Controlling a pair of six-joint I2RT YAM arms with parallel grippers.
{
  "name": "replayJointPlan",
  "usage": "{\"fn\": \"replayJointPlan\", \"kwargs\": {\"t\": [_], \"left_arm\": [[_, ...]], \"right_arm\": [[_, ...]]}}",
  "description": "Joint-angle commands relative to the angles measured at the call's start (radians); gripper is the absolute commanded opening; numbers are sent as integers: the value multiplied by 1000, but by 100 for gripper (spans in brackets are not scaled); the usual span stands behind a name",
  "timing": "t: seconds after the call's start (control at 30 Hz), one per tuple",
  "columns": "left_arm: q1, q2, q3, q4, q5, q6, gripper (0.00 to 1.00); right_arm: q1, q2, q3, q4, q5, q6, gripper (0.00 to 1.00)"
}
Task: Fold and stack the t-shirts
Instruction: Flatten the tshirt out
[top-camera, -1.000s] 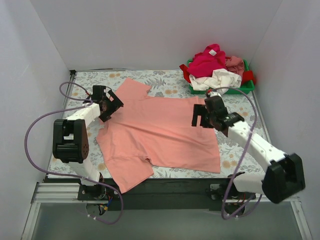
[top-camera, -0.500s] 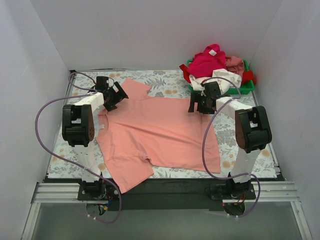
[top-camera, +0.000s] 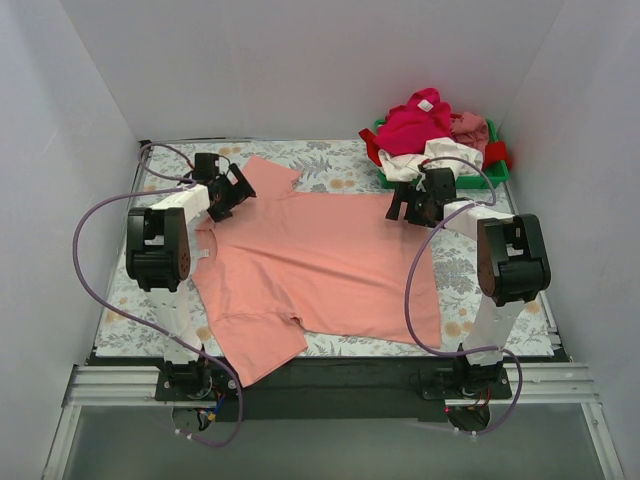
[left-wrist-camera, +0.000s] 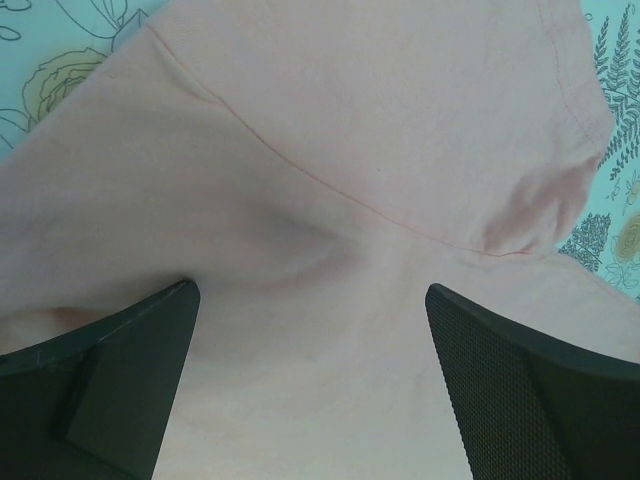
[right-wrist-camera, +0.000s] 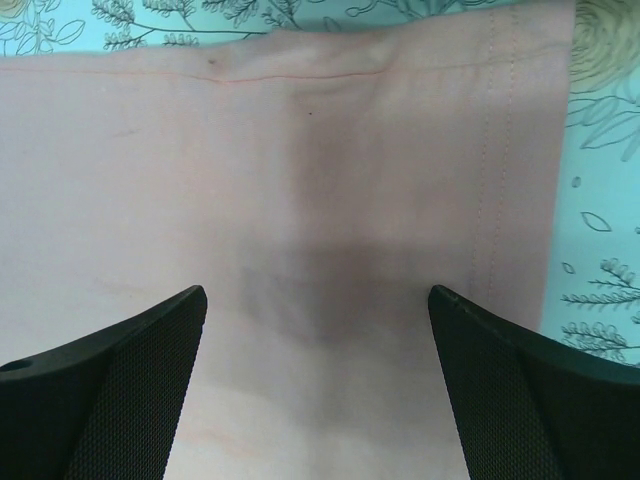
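Salmon-pink short-sleeved cloth t-shirt (top-camera: 320, 260) is laid out flat across the middle of the floral-print table cover (top-camera: 330, 160), collar end to the left, hem to the right

One sleeve is pointed at the far wall, the other at the near edge, where it is draped partly over the black base rail (top-camera: 330, 375)

Left gripper (top-camera: 232, 190) is held low over the far-left shoulder of the shirt, by the far sleeve. In the left wrist view the jaws are spread wide and nothing is gripped; only the sleeve seam and pink cloth are seen between the fingers (left-wrist-camera: 130, 370)

Right gripper (top-camera: 405, 208) is held low over the far-right corner of the shirt, just beside the tray. Jaws are likewise wide apart and empty; the double-stitched hem and side seam are seen under them, with a shadow thrown on the cloth

Contact between fingertips and cloth cannot be told from either wrist view

Green plastic tray (top-camera: 497, 178) is set at the far-right corner of the table. Unfolded shirts are heaped in it: magenta one (top-camera: 415, 120) on top, white one (top-camera: 440, 155) in front, dusty pink one (top-camera: 470, 125) to the right, red one (top-camera: 372, 150) spilled over the left rim
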Motion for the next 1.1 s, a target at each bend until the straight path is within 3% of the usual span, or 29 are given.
{"fn": "replayJointPlan", "kwargs": {"t": [0.0,0.23,0.63,0.77,1.07], "left_arm": [[11,-23,-61,-79,-66,31,98],[11,-67,-88,-63,-46,44,98],[11,-17,4,-42,61,74,98],[10,-3,7,-29,94,84,98],[11,37,24,-31,66,118,98]], "right_arm": [[-26,-21,-57,0,53,27,98],[-40,-70,-54,11,117,24,98],[4,-120,2,43,-51,-154,98],[72,-51,2,43,-14,-147,98],[64,118,141,23,54,-151,98]]}}
